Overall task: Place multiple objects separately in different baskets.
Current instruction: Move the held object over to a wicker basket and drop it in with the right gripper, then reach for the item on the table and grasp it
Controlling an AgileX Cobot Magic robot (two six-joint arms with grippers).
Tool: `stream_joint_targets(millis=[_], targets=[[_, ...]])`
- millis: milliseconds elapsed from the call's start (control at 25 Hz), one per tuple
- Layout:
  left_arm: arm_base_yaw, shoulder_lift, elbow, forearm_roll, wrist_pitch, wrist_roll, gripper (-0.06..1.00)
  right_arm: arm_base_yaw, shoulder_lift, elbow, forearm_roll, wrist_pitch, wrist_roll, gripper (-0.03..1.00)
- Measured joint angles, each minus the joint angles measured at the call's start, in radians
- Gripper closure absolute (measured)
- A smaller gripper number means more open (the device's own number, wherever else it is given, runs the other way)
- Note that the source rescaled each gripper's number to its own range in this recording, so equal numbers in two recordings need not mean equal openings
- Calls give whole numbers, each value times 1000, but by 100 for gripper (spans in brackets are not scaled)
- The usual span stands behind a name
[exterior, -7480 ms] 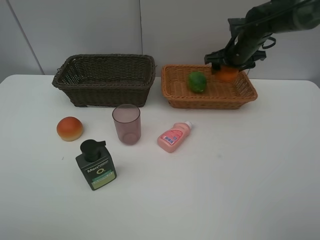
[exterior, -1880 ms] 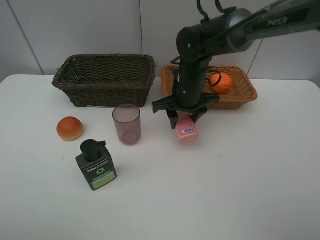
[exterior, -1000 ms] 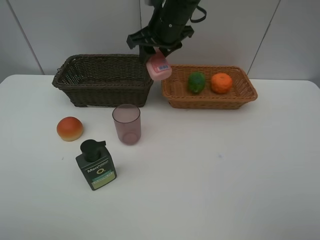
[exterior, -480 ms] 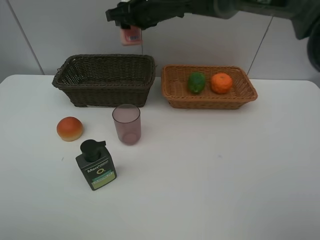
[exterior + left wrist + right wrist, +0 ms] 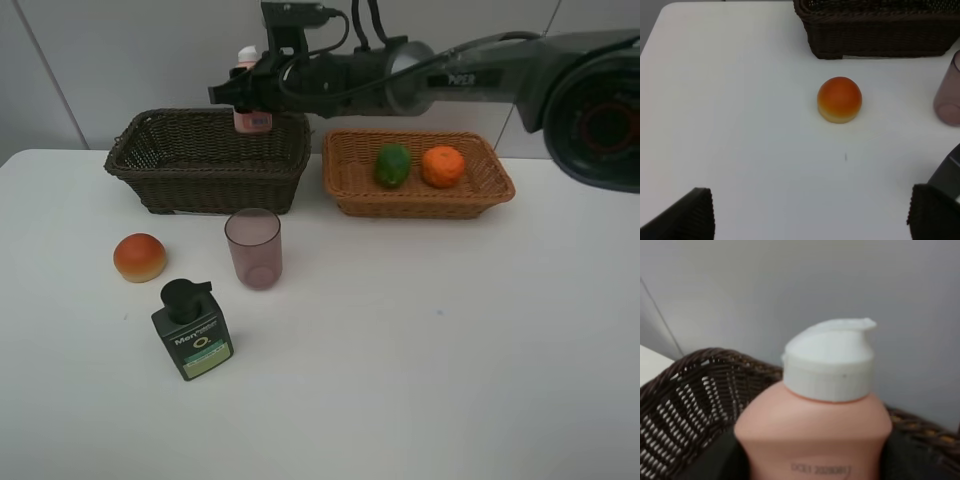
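My right gripper [image 5: 250, 100] reaches across the middle and is shut on the pink bottle [image 5: 252, 118], held upright with its white cap up, just above the back of the dark brown basket [image 5: 160, 165]. In the right wrist view the pink bottle [image 5: 825, 430] fills the frame with the dark basket's rim [image 5: 685, 405] behind it. The lime [image 5: 393, 164] and the tangerine [image 5: 442, 166] lie in the light tan basket [image 5: 480, 195]. The peach-like fruit [image 5: 139, 257], mauve cup [image 5: 253, 248] and dark green pump bottle [image 5: 190, 330] stand on the table. My left gripper [image 5: 812, 217] is open above the table, near the fruit [image 5: 839, 99].
The white table runs to a grey wall right behind both baskets. The right arm [image 5: 400, 75] stretches across above the tan basket's back edge. In the left wrist view the cup [image 5: 947, 95] and the dark basket's wall [image 5: 875, 35] sit beyond the fruit.
My right gripper has carried the pink bottle from beside the tan basket over to the left, and has lowered it to the back of the dark basket. Nothing else has moved except the tangerine, which my right gripper has let go in the tan basket.
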Motion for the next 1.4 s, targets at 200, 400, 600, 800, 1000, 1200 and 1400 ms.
stream_joint_targets(millis=[200,400,600,800,1000,1200,1400], targets=[[0,0,0,0,0,0,-6,5,40,11,1,-4,0,97],[0,0,0,0,0,0,-6,5,66,11,2,2,0,97],[0,0,0,0,0,0,-6,5,67,13,1,4,0,97],[0,0,0,0,0,0,-6,5,67,13,1,24,0,64],[0,0,0,0,0,0,-6,5,56,13,2,58,1,29],[0,0,0,0,0,0,-6,5,-10,13,2,188,1,25],[0,0,0,0,0,0,-6,5,-106,13,-2,469,1,25]])
